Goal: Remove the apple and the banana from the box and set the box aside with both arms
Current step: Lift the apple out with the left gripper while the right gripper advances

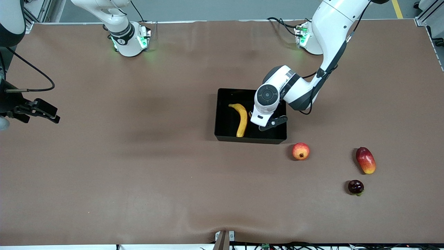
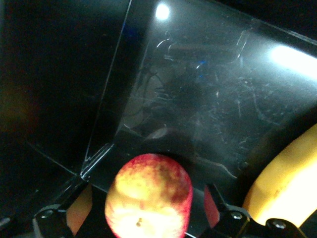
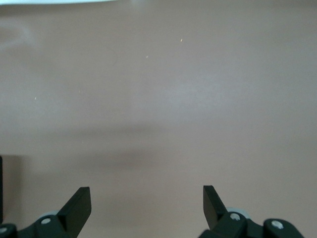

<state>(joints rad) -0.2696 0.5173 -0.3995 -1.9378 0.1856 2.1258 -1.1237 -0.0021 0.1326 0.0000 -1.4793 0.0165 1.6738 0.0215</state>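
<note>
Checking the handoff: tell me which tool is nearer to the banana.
Left. The left tool is over the black tray, right beside the banana, with an apple between its fingers. The right tool waits over bare table at the right arm's end.

Pomegranate (image 1: 300,151), mango (image 1: 365,160) and dark fruit (image 1: 355,186) lie apart.

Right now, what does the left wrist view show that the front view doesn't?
Left wrist only: the apple, in the black tray, between the open fingers of the left gripper. Front only: a pomegranate, a mango and a dark round fruit on the table; the right gripper waiting open over the right arm's end. Both: the banana lying in the tray.
</note>
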